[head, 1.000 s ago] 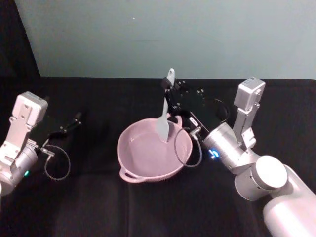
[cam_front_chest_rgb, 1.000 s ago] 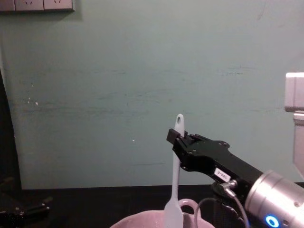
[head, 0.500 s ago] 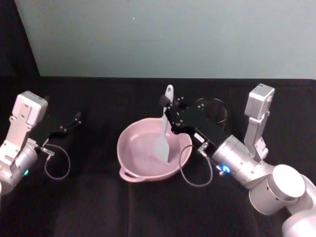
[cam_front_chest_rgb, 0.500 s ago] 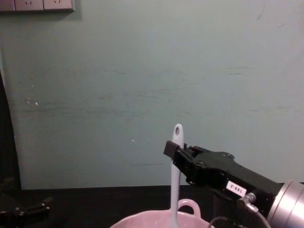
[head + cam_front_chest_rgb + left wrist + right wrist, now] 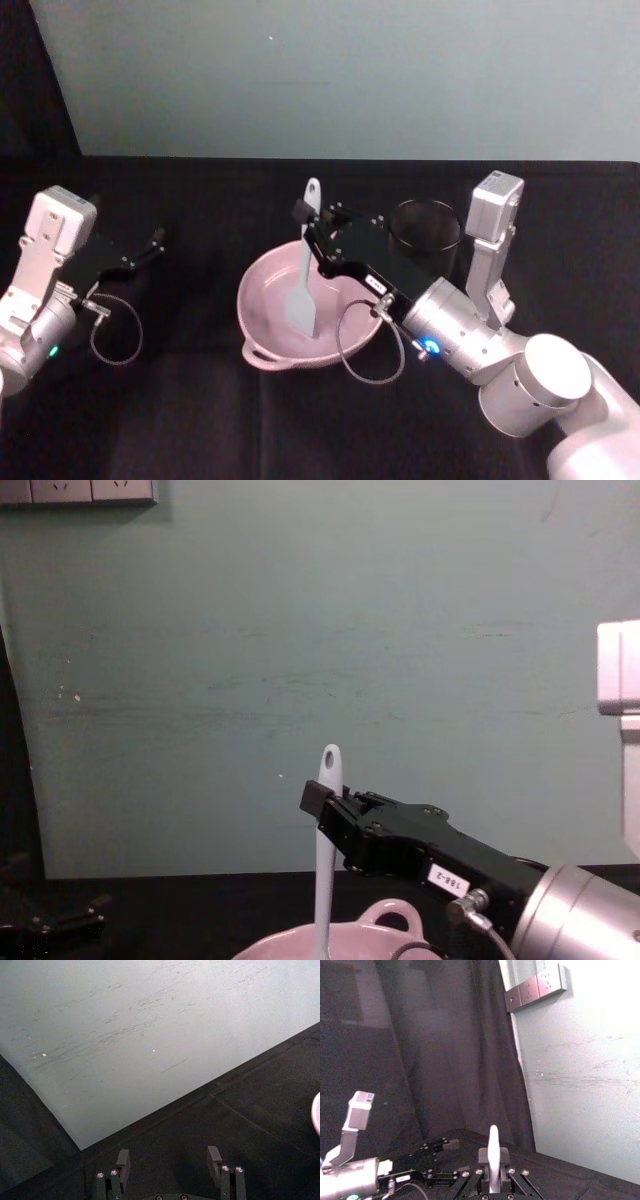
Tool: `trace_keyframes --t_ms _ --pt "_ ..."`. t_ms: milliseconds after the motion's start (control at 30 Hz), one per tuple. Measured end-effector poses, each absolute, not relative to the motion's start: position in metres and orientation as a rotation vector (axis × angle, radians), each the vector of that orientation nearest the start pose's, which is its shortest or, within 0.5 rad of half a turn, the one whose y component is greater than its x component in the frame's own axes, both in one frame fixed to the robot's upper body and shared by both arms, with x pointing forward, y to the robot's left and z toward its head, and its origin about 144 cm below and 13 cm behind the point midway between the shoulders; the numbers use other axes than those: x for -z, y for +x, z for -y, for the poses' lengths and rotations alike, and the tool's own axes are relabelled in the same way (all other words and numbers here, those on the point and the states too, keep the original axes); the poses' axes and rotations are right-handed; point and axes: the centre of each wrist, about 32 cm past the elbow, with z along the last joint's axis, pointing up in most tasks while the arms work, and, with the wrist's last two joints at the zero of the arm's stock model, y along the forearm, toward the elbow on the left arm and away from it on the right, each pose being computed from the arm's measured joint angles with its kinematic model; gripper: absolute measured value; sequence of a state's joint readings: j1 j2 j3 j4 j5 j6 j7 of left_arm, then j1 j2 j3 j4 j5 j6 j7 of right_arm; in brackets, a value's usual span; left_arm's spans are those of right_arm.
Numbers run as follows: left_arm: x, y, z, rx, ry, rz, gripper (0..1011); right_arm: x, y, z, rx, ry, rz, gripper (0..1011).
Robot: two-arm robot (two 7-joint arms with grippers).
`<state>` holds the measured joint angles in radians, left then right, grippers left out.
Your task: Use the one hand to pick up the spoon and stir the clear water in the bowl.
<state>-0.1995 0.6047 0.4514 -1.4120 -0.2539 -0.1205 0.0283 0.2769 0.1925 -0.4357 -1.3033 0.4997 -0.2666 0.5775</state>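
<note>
Right claw [image 5: 307,217]: closed on the upper part of the spoon's [image 5: 303,270] handle, just below the small hole at its end, with one finger on each side of the handle. The claw reaches in from the robot's right, above the middle of the bowl [image 5: 262,300]. In the right wrist view the handle's tip stands up between the two fingers.

Spoon: held nearly upright, with the hole end uppermost and the flat blade pointing down into the bowl, left of its middle. Whether the blade touches the bottom cannot be told. In the chest view the handle rises straight up out of the bowl in front of the green wall [image 5: 300,630].

Bowl: pale pink, standing near the middle of the black counter [image 5: 200,420], with a small loop handle [image 5: 389,916] on its far rim. The silver wrist [image 5: 455,335] behind the right claw carries a blue light, and a thin cable [image 5: 365,352] loops down from it beside the bowl's right rim.

Black cup [image 5: 425,228]: stands on the counter behind the right claw, to the right of the bowl.

Left claw [image 5: 155,240]: low over the counter at the robot's left, well apart from the bowl, its fingers spread and holding nothing.
</note>
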Motion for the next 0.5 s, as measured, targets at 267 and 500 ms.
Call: trace_keyframes --t_ms 267,500 --pt "-1.140 0.489 -0.310 -1.248 0.304 0.285 1011 -1.132 0.527 0.160 0.712 0.300 0.003 114" --pt "-1.140 0.489 -0.310 -1.248 0.304 0.285 1011 -1.130 0.537 0.160 0.766 0.303 0.007 114"
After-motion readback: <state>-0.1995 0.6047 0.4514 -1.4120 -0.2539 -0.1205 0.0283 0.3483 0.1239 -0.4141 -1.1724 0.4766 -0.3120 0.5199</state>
